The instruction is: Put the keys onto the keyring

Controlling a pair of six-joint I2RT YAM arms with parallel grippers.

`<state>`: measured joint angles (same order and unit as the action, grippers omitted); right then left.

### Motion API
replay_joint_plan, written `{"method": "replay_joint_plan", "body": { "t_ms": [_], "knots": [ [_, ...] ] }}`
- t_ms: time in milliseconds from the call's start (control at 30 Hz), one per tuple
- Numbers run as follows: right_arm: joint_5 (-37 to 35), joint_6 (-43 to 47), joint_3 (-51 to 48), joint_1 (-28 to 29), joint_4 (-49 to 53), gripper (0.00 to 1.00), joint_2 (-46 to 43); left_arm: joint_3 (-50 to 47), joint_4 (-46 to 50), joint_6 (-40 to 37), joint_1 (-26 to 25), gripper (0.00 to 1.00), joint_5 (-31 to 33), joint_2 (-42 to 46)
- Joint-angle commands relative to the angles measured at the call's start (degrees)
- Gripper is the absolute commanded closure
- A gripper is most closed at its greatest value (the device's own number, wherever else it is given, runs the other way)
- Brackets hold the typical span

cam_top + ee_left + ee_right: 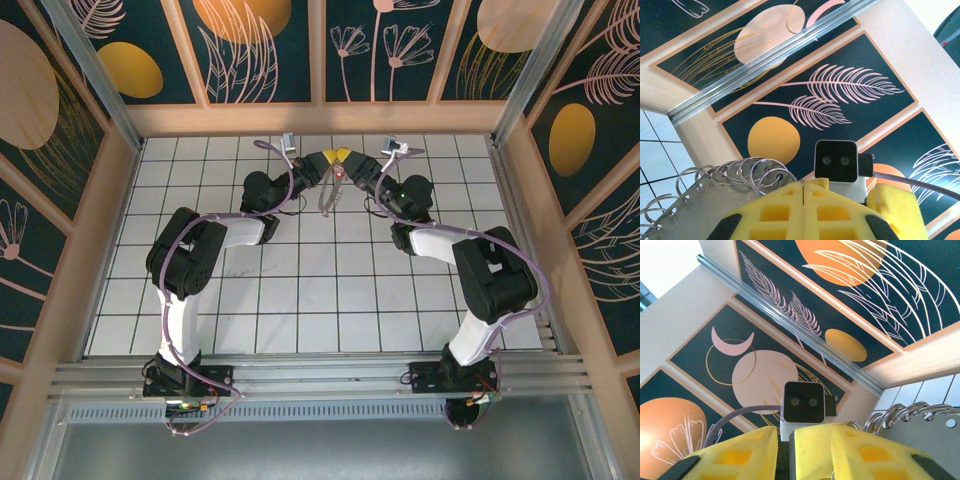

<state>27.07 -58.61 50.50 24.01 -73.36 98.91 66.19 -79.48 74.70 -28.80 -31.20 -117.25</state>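
- The walls (250, 50) are dark panels in pale wooden frames, painted with orange discs and thin pink leaves.
- The table (300, 300) is a flat sheet of white square tiles with dark grid lines, edged by metal rails on the near side.
- The left end effector (326, 160) and the right end effector (348, 163) meet at the far centre; both have blocky yellow fingers.
- The left end effector (803, 197) is pressed shut on the keyring (740, 172).
- The right end effector (785, 445) shows a narrow gap; I cannot tell if anything sits in it.
- The keyring (328, 197) is a row of shiny silver wire loops on a flat grey strip (905, 412), hanging below the fingers.
- The key (341, 173) cannot be made out clearly.
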Motion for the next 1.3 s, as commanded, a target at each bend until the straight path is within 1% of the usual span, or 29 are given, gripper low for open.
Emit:
{"method": "replay_joint_plan", "body": {
  "t_ms": [0, 133, 233, 367, 467, 667, 1067, 1200, 1267],
  "knots": [
    [0.97, 1.09, 1.66, 0.58, -0.90, 0.68, 1.40, 0.16, -3.97, 0.10, -0.30, 1.00, -0.21, 2.19],
    [0.01, 1.37, -0.20, -0.11, -0.99, 0.67, 0.03, 0.03, -3.90, -0.12, -0.30, 1.00, -0.28, 2.34],
    [-1.11, 1.48, -2.59, -1.18, -0.16, 0.64, -2.08, -0.01, -3.34, -0.66, -0.30, 1.00, -0.53, 2.64],
    [-2.02, 2.97, -4.59, -1.45, 3.83, 0.58, -5.03, 0.10, -2.90, -1.57, -0.30, 1.00, -1.29, 2.90],
    [-2.37, 4.05, -5.62, -1.42, 6.16, 0.56, -6.85, -0.12, -2.39, -2.81, -0.38, 1.00, -1.92, 3.45],
    [-2.15, 5.23, -5.85, -1.21, 7.93, 0.55, -8.55, -0.60, -0.40, -5.34, -0.95, 1.00, -2.40, 4.83],
    [-1.49, 4.99, -2.46, -0.17, 7.40, 0.55, -6.79, -1.46, 1.17, -6.93, -1.79, 1.00, -1.77, 5.74],
    [-1.39, 5.61, -1.32, 0.48, 8.25, 0.56, -6.41, -1.51, 1.31, -7.16, -1.79, 1.00, -1.77, 5.71],
    [-1.24, 5.48, -0.98, 0.68, 8.26, 0.58, -6.04, -1.51, 1.39, -7.23, -1.79, 1.00, -1.71, 5.63]
  ]
}}
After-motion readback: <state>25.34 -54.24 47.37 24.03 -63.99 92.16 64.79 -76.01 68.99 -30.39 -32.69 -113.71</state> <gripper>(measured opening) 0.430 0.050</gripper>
